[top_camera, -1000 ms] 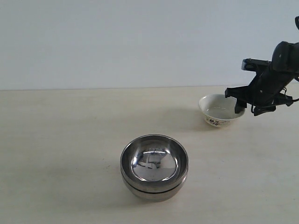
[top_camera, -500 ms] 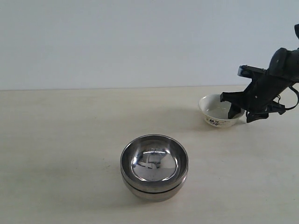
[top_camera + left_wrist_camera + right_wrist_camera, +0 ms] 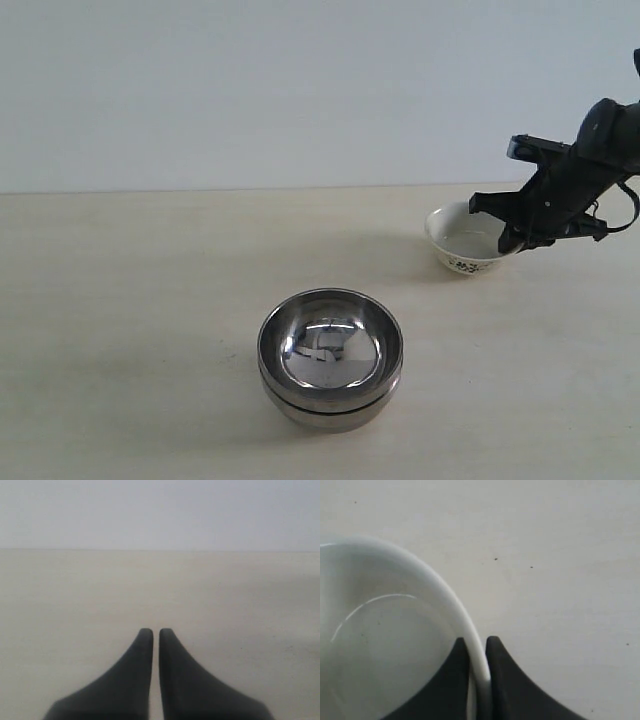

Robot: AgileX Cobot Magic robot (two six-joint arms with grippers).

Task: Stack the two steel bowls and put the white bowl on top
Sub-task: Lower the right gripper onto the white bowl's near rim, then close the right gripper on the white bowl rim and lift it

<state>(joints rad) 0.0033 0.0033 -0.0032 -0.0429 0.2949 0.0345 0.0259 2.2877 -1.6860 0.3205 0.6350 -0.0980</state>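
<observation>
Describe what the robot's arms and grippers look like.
The left gripper has two matte black fingers, wide at the base and curving in to narrow rounded tips; the right gripper matches. The right arm is black and blocky, with a thin black cable looping off it. No markings are legible.

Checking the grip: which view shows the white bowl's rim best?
The right wrist view: the white bowl is close, rim pinched in the right gripper. The exterior view shows it small, partly covered; the left wrist view, only table.
</observation>
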